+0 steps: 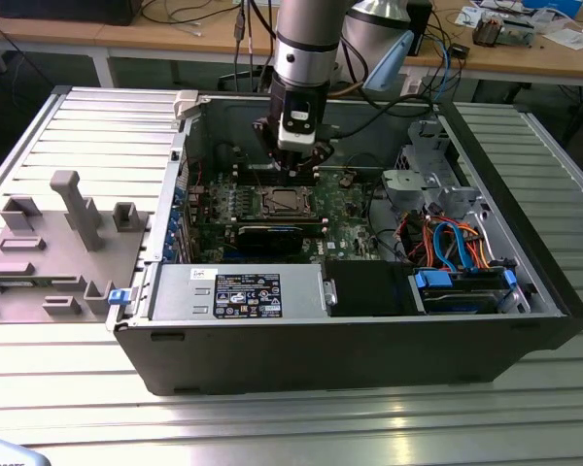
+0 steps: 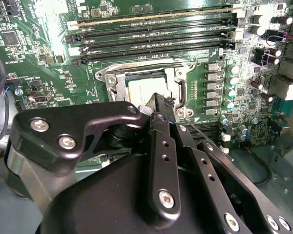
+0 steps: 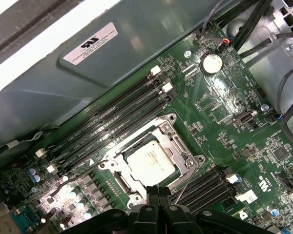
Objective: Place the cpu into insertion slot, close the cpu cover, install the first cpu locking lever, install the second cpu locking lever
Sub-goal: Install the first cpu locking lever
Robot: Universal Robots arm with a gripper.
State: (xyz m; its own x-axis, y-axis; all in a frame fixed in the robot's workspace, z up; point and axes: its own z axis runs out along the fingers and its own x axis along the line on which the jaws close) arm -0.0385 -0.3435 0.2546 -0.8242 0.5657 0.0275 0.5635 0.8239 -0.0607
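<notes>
Black, matte gripper [image 2: 158, 109] hardware with bright screw heads is crowding the lower half of the second wrist view as I am watching; its fingers [image 2: 161, 146] are sitting pressed together with no gap showing at the tips, and I am seeing nothing clamped between them; in the first wrist view the same gripper [image 3: 158, 191] is poking up at the lower edge, tips hanging just over the near rim of the insertion slot [image 3: 118, 183]. I am seeing the cpu [image 3: 149, 162] lying flat in that socket, its silver-grey top dull and smooth, with the cpu cover [image 3: 178, 151], a thin shiny metal frame, lying down around it; a thin wire lever [image 3: 183, 187] is slanting off the socket's corner beside the fingertips. The green motherboard [image 3: 224, 136] is looking glossy and densely studded; long black memory slots [image 3: 107, 122] are running in parallel beside the socket.

The first wrist view is giving me the round coin battery [image 3: 211, 63] at upper right, which the second wrist view is not offering. The exterior view is giving me what neither wrist camera does: the open grey computer case [image 1: 350, 359] on a ribbed metal table [image 1: 272, 427], the silver arm [image 1: 306, 39] dropping in from the top centre, and the gripper [image 1: 293, 167] hanging just above the socket [image 1: 287, 202].
</notes>
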